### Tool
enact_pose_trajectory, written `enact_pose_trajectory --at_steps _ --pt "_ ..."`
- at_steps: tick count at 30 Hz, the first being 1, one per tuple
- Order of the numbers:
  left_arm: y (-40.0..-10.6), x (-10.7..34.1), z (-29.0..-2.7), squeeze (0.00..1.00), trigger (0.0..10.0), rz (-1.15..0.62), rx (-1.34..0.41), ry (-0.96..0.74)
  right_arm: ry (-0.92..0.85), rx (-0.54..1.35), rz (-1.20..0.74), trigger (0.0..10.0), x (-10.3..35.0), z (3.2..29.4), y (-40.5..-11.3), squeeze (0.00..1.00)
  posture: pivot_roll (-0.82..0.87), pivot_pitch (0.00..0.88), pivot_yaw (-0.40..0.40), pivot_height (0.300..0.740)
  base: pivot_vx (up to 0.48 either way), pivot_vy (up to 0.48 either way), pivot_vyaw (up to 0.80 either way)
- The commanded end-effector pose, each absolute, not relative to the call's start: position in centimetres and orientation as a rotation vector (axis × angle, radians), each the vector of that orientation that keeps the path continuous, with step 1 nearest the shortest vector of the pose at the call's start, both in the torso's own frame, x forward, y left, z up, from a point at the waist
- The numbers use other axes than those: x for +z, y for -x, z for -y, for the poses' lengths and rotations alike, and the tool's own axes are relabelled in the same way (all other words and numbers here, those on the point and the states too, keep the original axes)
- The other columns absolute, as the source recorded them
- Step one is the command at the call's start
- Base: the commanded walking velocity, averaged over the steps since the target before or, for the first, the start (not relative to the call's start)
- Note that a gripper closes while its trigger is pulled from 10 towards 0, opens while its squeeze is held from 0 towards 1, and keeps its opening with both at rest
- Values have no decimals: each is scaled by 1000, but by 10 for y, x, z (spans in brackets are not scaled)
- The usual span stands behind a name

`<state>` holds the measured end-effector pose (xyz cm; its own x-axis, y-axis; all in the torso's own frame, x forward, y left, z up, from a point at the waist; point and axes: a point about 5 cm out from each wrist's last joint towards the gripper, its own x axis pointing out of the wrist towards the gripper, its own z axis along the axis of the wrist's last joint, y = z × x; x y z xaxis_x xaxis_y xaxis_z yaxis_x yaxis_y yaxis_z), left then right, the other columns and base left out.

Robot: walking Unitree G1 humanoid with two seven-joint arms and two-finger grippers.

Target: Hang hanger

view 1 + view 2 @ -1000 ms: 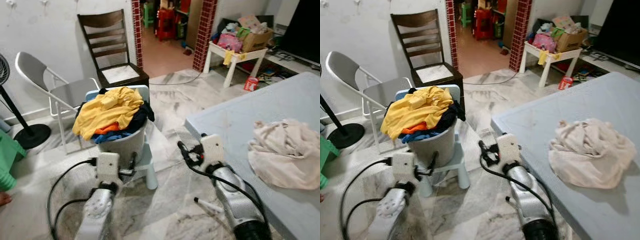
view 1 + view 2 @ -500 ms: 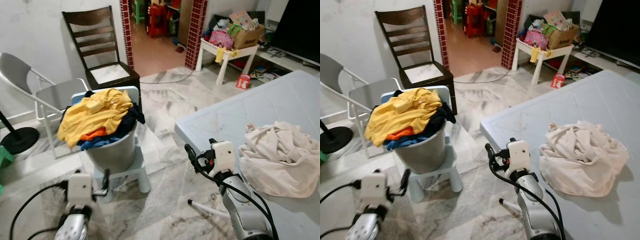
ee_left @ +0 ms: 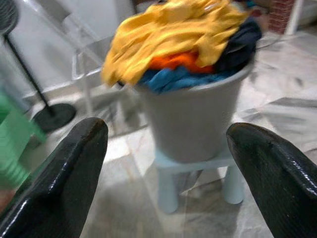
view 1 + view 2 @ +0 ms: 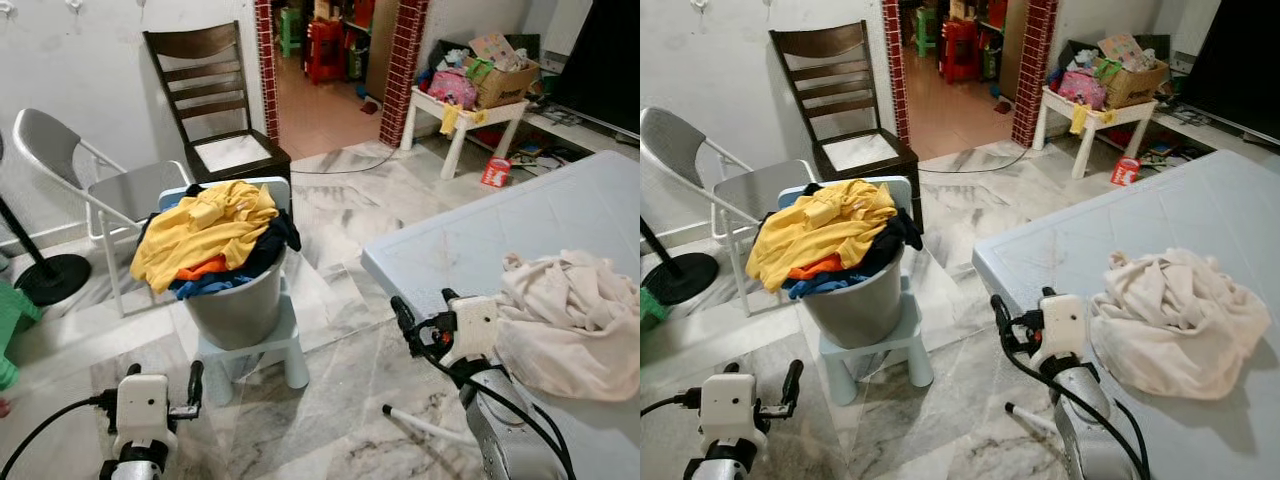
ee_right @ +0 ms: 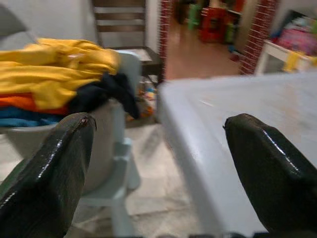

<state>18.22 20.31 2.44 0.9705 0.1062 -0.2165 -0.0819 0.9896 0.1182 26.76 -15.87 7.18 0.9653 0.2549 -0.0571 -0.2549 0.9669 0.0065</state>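
Not identifiable with certainty as a hanger: a thin white rod [image 4: 425, 427] flat on the floor, below and behind the fingertips of the right gripper [image 5: 158, 121], well apart from the left gripper [image 3: 168, 131], hence judged nearer the right arm. Long axis roughly crosswise to the right fingers, dark-tipped end toward the left gripper's side. Both pairs of fingers spread wide, holding nothing, only the left pair aimed toward the laundry bucket [image 4: 235, 300].

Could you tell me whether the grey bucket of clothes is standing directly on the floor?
No, the grey bucket stands on a small pale blue stool, whose legs rest on the marble floor.
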Motion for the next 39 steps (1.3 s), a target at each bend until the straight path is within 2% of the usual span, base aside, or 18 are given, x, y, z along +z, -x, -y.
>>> enact_pose_trajectory --at_steps 1,7,14,28,33,39 --pt "-181 19 -205 0 10000 -242 93 -100 12 280 -37 10000 77 155 -269 0 70 0 -6 740 0 0 800" --pt "-181 7 -208 0 10000 -271 92 -103 -18 260 -54 10000 74 157 -269 0 71 0 -9 740 0 0 631" --pt "-185 -8 -210 0 10000 -304 85 -112 -27 250 -44 10000 77 158 -273 0 70 0 -6 740 0 0 0" --pt "-195 -30 -236 0 10000 -388 48 -174 -89 215 -46 10000 65 139 -273 0 106 0 76 740 0 0 0" --pt "-191 -43 -240 0 10000 -477 68 -173 -88 217 -43 10000 66 139 -275 0 111 0 58 740 0 0 0" --pt "-170 -64 -231 0 10000 -607 120 -142 -55 262 -43 10000 69 140 -282 0 123 0 7 740 0 0 0"
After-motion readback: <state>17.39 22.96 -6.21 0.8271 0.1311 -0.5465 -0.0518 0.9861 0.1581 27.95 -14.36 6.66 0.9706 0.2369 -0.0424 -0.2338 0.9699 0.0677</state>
